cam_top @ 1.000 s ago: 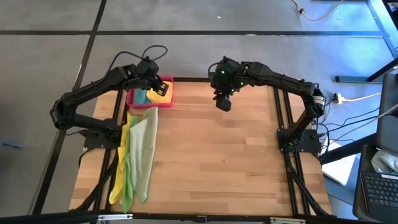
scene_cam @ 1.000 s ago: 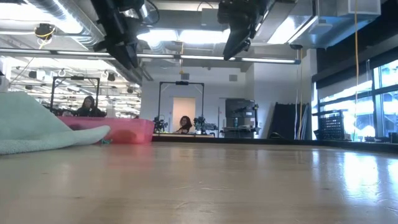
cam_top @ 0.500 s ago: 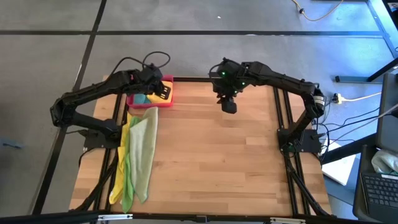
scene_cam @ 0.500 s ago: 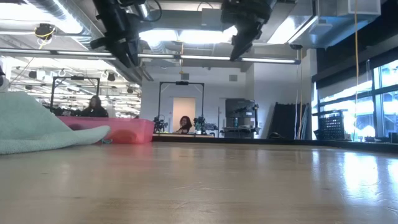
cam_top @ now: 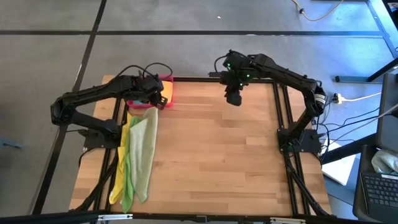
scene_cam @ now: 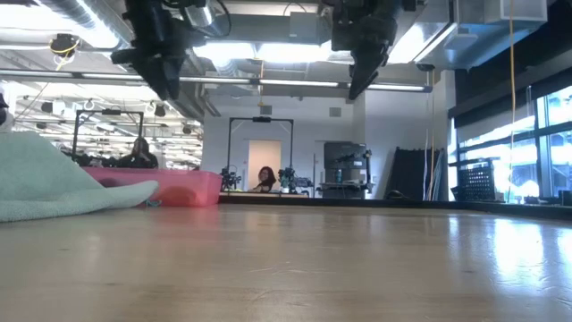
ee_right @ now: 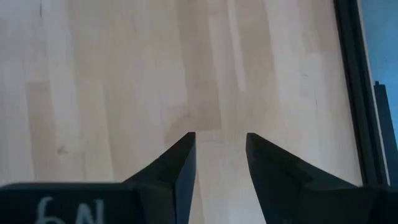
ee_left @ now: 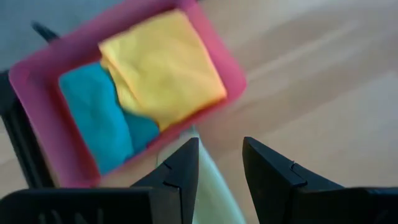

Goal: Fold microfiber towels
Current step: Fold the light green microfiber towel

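Folded yellow towel (ee_left: 166, 73) and teal towel (ee_left: 99, 115) sit side by side in the pink tray (ee_left: 214, 56), just ahead of the left jaws (ee_left: 219, 171); the unfolded pile, pale olive-green towel (cam_top: 144, 149) on top with a bright green towel (cam_top: 128, 180) and another yellow towel (cam_top: 117, 177) poking out beneath, lies along the worktop (cam_top: 211, 162) edge right under and behind those jaws. Left jaws are parted with nothing between them, hanging over the tray's near rim where the pile begins. Right jaws (ee_right: 221, 165) likewise apart and empty, above bare wood, well away from any cloth. Reads as a between-towels step: two done and stowed, three left. Next move probably calls for the left jaws to drop onto the olive towel's near corner and drag it out to open worktop, the right arm coming over to help spread it. Versus a second ago: the left arm has pulled back from above the tray toward the pile, and the right arm has drifted toward the far edge; towels unmoved.
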Tool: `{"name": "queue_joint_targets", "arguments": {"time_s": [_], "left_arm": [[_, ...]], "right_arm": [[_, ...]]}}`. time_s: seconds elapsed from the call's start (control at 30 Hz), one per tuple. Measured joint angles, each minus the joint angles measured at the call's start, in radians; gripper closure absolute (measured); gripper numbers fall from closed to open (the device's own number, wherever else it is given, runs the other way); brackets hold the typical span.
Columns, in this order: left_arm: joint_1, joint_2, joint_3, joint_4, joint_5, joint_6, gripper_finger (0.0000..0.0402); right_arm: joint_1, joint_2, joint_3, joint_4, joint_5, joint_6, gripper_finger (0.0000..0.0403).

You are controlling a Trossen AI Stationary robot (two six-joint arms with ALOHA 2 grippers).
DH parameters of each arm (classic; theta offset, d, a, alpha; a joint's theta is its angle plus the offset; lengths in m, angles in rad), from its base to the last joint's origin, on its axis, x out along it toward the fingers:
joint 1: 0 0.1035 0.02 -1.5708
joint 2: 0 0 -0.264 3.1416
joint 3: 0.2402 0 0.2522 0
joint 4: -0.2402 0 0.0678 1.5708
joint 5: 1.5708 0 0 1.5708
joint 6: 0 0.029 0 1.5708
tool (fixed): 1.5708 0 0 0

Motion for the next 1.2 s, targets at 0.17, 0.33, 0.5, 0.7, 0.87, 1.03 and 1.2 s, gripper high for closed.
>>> {"name": "queue_joint_targets", "arguments": {"time_s": [0.17,0.33,0.5,0.7,0.87,1.03,1.2], "left_arm": [[0.002,0.0,0.0,-0.089,0.102,0.011,0.0285],[0.002,0.0,0.0,-0.118,0.188,0.057,0.0285],[0.026,0.0,0.0,-0.118,0.338,0.238,0.0285],[0.078,0.0,0.0,-0.114,0.448,0.444,0.0285],[0.101,0.0,-0.008,-0.095,0.474,0.504,0.0285],[0.1,0.0,-0.083,-0.079,0.48,0.544,0.0285],[0.101,-0.003,-0.187,-0.072,0.414,0.49,0.0285]], "right_arm": [[-0.03,-0.002,0.0,0.001,0.0,0.03,0.026],[-0.041,-0.008,0.0,0.032,0.0,0.056,0.026],[-0.041,-0.008,0.0,0.121,0.0,0.057,0.026],[-0.021,-0.008,0.0,0.256,0.001,0.197,0.026],[0.008,-0.008,0.0,0.261,0.002,0.233,0.026],[0.032,-0.008,0.0,0.233,0.031,0.242,0.026],[0.052,-0.008,0.0,0.208,0.061,0.288,0.026]]}}
